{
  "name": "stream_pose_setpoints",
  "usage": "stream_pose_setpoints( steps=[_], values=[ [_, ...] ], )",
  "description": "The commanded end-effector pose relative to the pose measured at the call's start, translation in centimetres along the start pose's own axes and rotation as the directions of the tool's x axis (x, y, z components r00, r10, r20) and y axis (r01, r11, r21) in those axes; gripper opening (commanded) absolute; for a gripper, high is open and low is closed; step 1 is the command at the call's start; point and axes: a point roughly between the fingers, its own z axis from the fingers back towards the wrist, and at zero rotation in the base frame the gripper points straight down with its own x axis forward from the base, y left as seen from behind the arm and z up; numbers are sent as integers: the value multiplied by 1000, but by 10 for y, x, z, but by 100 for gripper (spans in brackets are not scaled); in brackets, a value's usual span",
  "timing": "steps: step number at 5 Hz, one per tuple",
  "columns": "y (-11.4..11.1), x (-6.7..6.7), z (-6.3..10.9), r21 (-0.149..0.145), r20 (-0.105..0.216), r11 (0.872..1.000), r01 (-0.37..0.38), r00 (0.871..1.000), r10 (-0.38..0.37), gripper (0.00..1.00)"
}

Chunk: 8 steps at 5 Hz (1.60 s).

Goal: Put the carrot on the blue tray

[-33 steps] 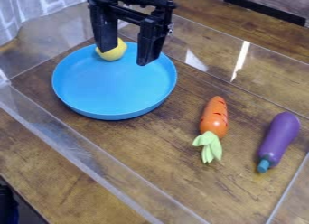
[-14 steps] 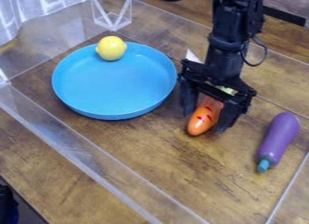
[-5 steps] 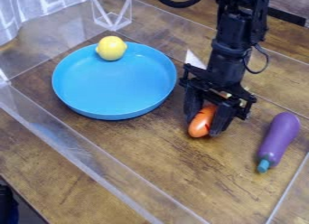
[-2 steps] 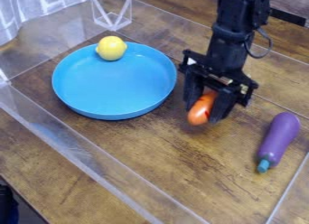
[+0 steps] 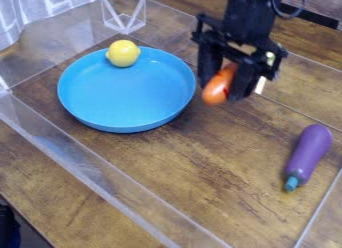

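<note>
While no writing shows, hand (image 5: pixel 233 80) gripping carrot (image 5: pixel 218 85), airborne

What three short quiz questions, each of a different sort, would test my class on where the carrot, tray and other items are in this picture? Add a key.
1. True or false: the carrot lies on the wooden table.
2. Which item sits in the blue tray? A. the purple eggplant B. the yellow ball C. nothing
3. Fill in: the gripper is shut on the ____.

Key
1. False: it is held between the gripper's fingers, clear of the table, just right of the tray's rim.
2. B: the ball rests near the tray's far edge; the eggplant lies on the table at the right.
3. carrot
</note>
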Motion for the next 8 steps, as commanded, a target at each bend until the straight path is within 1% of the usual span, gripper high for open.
stream_pose_setpoints(
  steps=[1,2,3,4,5,7,8],
  values=[
    [15,-22,32,13,92,999,-43,995,42,0],
    [29,-43,29,30,80,997,-69,995,67,0],
    [50,-60,26,34,76,994,-107,992,104,0],
    [70,-74,20,42,73,990,-135,989,132,0],
    [75,-73,11,46,66,989,-142,988,139,0],
    [63,-65,5,25,66,990,-140,988,139,0],
    [69,-66,1,19,61,989,-149,987,147,100]
  ],
)
